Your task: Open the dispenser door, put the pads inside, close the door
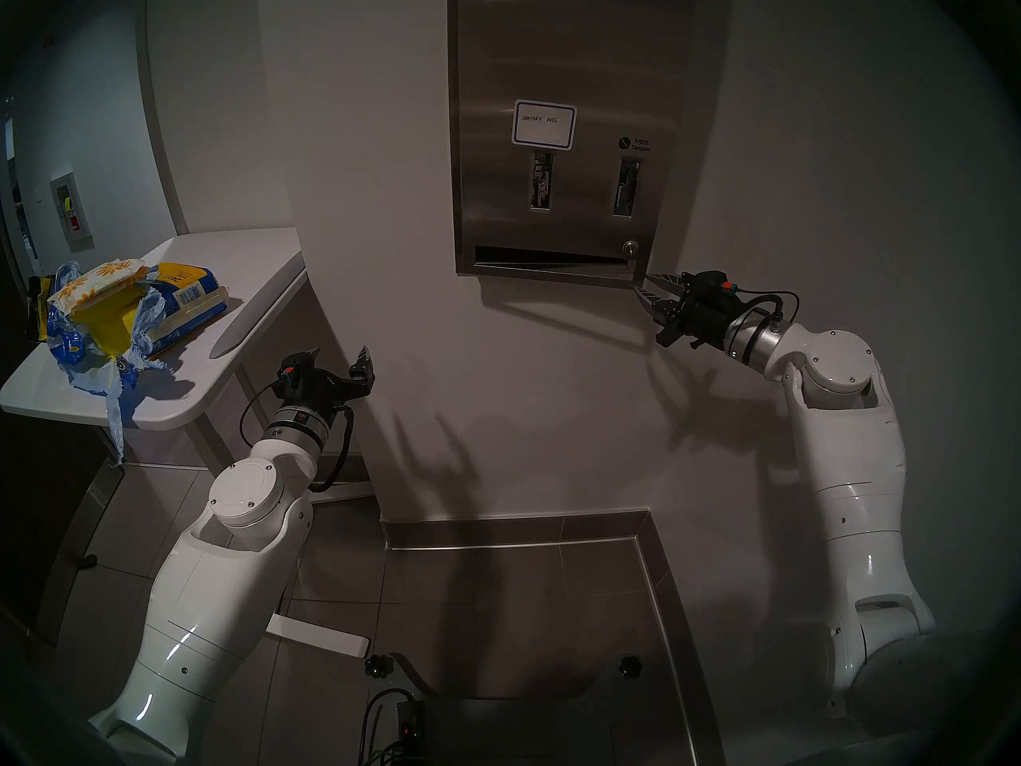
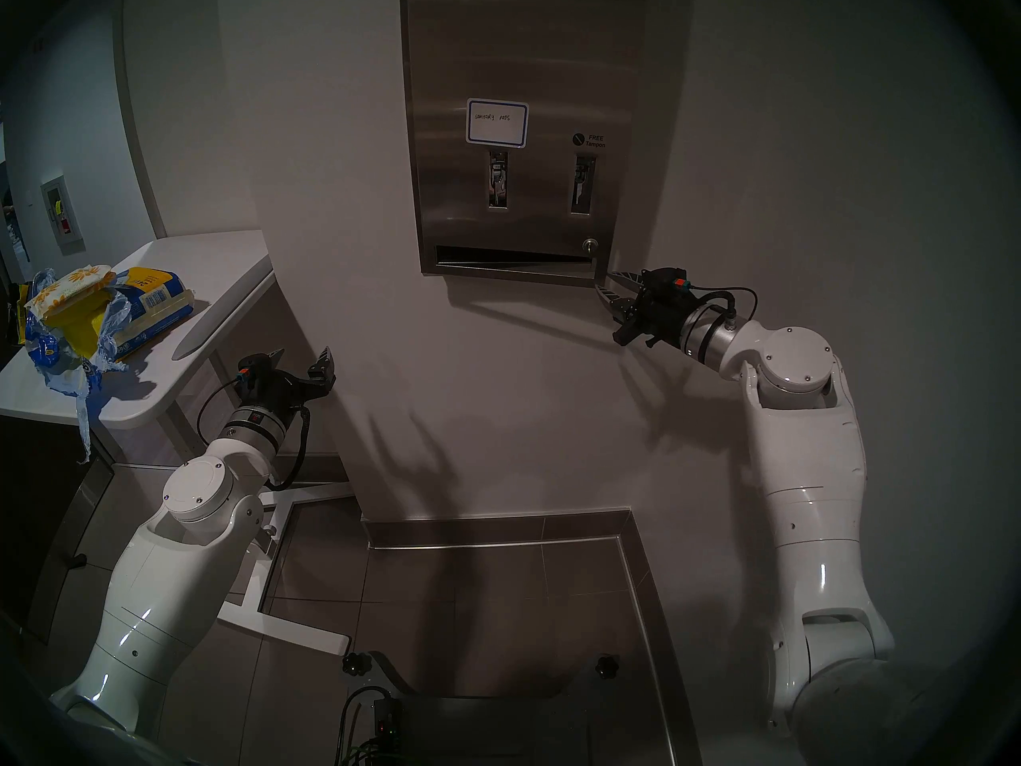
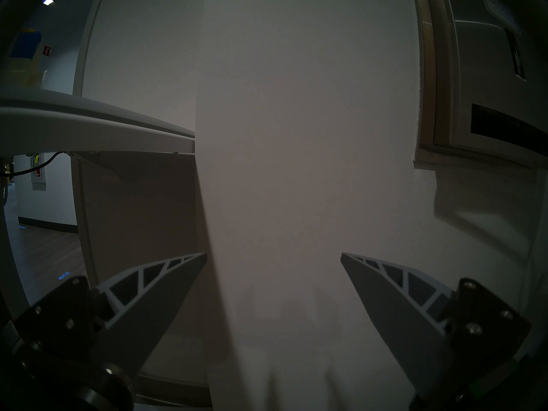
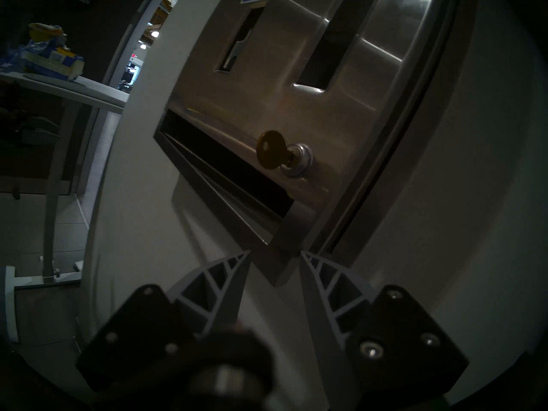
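The brushed-steel dispenser door (image 1: 563,85) (image 2: 525,57) hangs on the wall, with a blue-bordered label, two vertical slots and a long slot at the bottom. A brass key (image 4: 268,149) sits in its lock (image 1: 630,246). A dark gap runs along the door's right edge in the right wrist view. My right gripper (image 1: 643,283) (image 2: 604,281) (image 4: 275,251) holds the door's lower right corner between its fingers. The pads (image 1: 105,278) (image 2: 66,287), in daisy-printed wrappers, lie on top of the bag on the table at far left. My left gripper (image 1: 340,356) (image 2: 304,355) (image 3: 272,254) stands open and empty, facing the wall beside the table.
A white table (image 1: 248,273) stands left of the wall's corner and carries a torn blue-and-yellow bag (image 1: 127,350) and a yellow package (image 1: 188,300). The table's white legs and the robot's base with cables lie on the tiled floor below.
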{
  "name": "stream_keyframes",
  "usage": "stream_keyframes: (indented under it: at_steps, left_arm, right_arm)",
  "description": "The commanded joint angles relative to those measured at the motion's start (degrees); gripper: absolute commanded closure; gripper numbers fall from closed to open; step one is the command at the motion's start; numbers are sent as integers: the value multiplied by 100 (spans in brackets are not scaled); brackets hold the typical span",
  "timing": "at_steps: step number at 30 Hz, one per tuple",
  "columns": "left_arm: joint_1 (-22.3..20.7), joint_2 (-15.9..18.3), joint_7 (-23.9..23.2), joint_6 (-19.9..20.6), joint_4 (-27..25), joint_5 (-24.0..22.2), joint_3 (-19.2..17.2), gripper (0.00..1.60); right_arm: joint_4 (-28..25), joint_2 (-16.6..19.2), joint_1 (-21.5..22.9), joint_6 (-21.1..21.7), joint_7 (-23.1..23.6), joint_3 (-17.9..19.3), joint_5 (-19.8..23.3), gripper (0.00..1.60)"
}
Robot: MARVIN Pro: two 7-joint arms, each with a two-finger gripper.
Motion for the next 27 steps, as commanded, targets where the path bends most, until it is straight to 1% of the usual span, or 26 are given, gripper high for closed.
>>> stream_keyframes:
  at_steps: [1, 9, 17, 20, 27]
  left_arm:
    - [-146, -3, -4, -73, -164, 0, -46, 0]
    - [-146, -3, -4, -74, -165, 0, -46, 0]
    - [-146, -4, -4, -75, -166, 0, -46, 0]
    - [-146, -4, -3, -77, -166, 0, -46, 0]
    - [-146, -5, -3, -78, -167, 0, -47, 0]
  right_arm:
    - [-646, 165, -244, 209, 697, -14, 402, 92]
    - [-1017, 392, -579, 463, 1236, 229, 671, 92]
    - [-1332, 526, -840, 627, 1789, 506, 990, 92]
    - [-1380, 548, -894, 663, 1891, 607, 1032, 92]
    - [-1302, 476, -892, 726, 1944, 777, 1100, 92]
